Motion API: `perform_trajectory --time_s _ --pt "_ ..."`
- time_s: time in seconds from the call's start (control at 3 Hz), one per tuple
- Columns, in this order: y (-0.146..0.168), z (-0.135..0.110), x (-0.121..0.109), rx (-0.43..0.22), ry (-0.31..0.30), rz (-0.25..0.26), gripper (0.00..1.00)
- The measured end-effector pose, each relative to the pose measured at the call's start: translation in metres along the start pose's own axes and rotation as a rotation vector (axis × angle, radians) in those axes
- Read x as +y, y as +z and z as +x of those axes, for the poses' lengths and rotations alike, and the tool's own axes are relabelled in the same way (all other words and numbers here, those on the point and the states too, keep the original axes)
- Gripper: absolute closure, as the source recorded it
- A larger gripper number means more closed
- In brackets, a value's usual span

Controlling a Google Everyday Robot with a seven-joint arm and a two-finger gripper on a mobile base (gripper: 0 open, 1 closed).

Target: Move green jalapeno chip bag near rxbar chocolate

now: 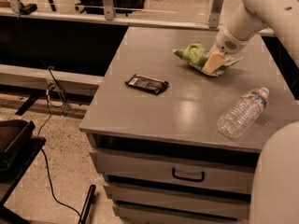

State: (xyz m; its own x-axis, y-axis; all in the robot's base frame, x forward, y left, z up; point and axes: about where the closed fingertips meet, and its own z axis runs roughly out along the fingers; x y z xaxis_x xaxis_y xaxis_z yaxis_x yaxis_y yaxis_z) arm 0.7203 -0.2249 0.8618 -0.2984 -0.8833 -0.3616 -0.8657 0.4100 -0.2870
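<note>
The green jalapeno chip bag [192, 53] lies crumpled at the back right of the grey cabinet top [154, 111]. My gripper [212, 64] comes down from the upper right and is shut on the bag's right part, with one cream finger [211, 62] lying across it. The rxbar chocolate [147, 83], a dark flat bar, lies near the middle left of the top, well to the left and front of the bag.
A clear plastic water bottle [243, 112] lies on its side at the front right of the top. The cabinet has drawers with a black handle [188, 175]. A cable [49, 125] runs over the floor on the left. A rail [117, 18] runs behind the cabinet.
</note>
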Motion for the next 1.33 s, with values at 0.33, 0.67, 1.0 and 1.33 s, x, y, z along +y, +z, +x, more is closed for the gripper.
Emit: perform_trajectory --time_s 0.33,0.67,1.0,1.33 --pt "-0.004 -0.035 0.001 -0.005 -0.049 -0.015 1.0" --pt "-0.006 -0.077 0.005 -0.025 -0.09 -0.031 1.0" --pt "-0.006 -0.113 0.017 -0.051 -0.136 -0.051 1.0" --pt "-0.005 -0.138 0.038 -0.076 -0.192 -0.088 0.82"
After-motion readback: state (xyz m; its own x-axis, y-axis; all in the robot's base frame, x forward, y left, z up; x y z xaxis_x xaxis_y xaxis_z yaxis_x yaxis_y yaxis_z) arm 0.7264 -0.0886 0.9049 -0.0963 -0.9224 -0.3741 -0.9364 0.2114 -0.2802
